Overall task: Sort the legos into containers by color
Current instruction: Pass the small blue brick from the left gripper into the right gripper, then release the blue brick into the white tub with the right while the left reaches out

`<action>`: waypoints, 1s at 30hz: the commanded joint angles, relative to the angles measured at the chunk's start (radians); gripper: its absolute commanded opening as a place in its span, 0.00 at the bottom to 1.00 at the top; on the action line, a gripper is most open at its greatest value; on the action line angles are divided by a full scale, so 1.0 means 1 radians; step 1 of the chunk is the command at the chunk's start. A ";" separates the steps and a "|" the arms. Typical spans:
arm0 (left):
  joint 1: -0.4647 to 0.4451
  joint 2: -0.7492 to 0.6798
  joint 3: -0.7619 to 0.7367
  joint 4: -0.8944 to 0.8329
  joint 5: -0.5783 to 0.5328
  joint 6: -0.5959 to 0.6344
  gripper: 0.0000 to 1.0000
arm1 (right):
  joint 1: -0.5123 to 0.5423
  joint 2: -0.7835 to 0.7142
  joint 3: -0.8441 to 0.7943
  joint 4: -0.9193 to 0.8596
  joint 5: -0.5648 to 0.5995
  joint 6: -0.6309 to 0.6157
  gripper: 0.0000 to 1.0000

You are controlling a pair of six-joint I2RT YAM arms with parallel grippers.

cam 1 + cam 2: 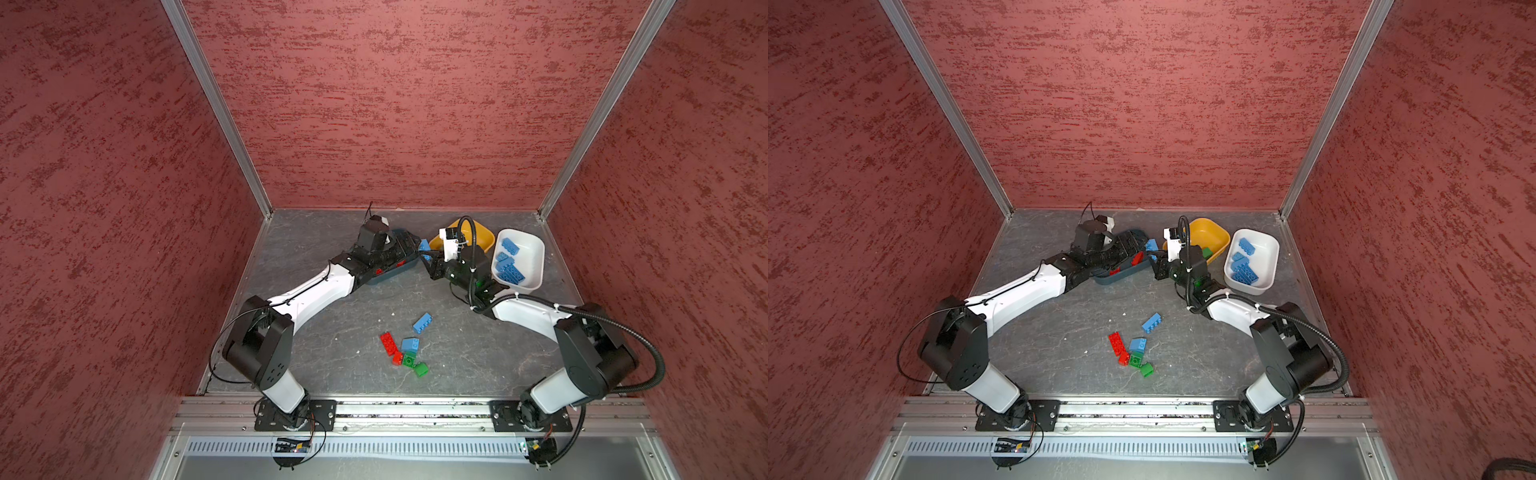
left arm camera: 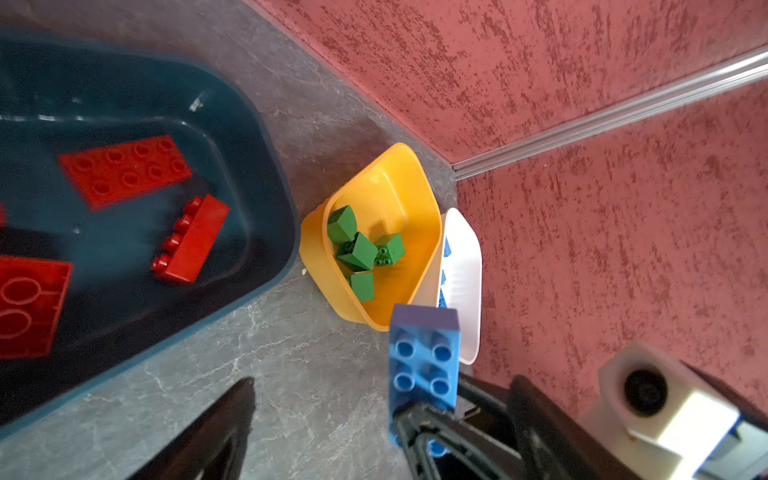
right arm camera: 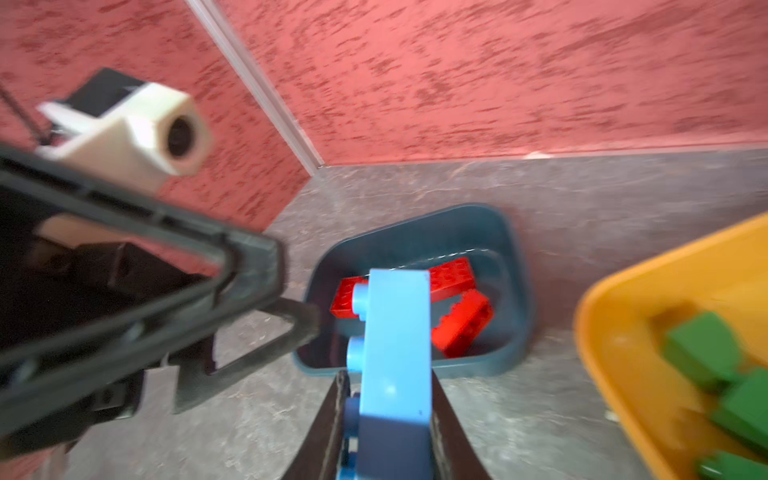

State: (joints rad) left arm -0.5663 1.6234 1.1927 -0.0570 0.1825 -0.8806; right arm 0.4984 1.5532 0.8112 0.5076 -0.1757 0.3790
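My right gripper [image 3: 388, 374] is shut on a light blue brick [image 3: 395, 332], held in the air between the dark teal tub [image 1: 386, 277] and the yellow tub [image 1: 484, 237]. My left gripper [image 2: 383, 380] is open, its fingers apart on either side of that brick [image 2: 424, 357] without touching it. In both top views the two grippers meet tip to tip at the brick [image 1: 1151, 245]. Red bricks [image 2: 124, 170] lie in the teal tub [image 2: 266, 137]. Green bricks [image 2: 357, 249] lie in the yellow tub [image 2: 395, 187]. Several blue bricks [image 1: 510, 259] lie in the white tub [image 1: 534, 249].
Near the front middle of the grey table lie loose legos: a blue brick [image 1: 422, 323], a long red one [image 1: 390, 343], another blue one [image 1: 410, 345], and two green ones [image 1: 409, 359] [image 1: 421, 369]. Red walls enclose the table on three sides.
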 commanded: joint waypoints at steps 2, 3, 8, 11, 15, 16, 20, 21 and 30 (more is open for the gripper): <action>0.000 0.014 0.024 -0.047 -0.010 0.043 0.99 | -0.046 -0.074 -0.030 -0.081 0.195 -0.027 0.00; 0.001 0.010 0.019 -0.052 -0.014 0.044 0.99 | -0.064 -0.087 -0.034 -0.097 0.227 -0.019 0.00; 0.003 -0.012 -0.003 -0.068 -0.017 0.070 1.00 | -0.183 -0.148 -0.052 -0.208 0.299 0.049 0.00; 0.007 -0.025 -0.022 -0.080 -0.026 0.069 0.99 | -0.270 -0.172 -0.064 -0.261 0.282 0.079 0.00; 0.018 -0.040 -0.046 -0.099 -0.038 0.058 0.99 | -0.379 -0.186 -0.049 -0.353 0.288 0.075 0.00; 0.020 -0.044 -0.049 -0.106 -0.043 0.057 0.99 | -0.400 -0.189 -0.050 -0.362 0.284 0.067 0.00; 0.024 -0.062 -0.067 -0.145 -0.066 0.055 0.99 | -0.519 -0.164 -0.018 -0.423 0.206 0.003 0.00; 0.025 -0.067 -0.074 -0.159 -0.069 0.061 0.99 | -0.547 -0.147 0.007 -0.462 0.190 -0.015 0.00; 0.012 -0.111 -0.134 -0.301 -0.104 0.158 0.99 | -0.682 0.050 0.215 -0.712 0.232 -0.144 0.00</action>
State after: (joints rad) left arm -0.5468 1.5410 1.0725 -0.2890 0.1074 -0.7841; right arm -0.1726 1.5684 0.9672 -0.0994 0.0227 0.3016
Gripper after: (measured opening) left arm 0.994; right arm 0.256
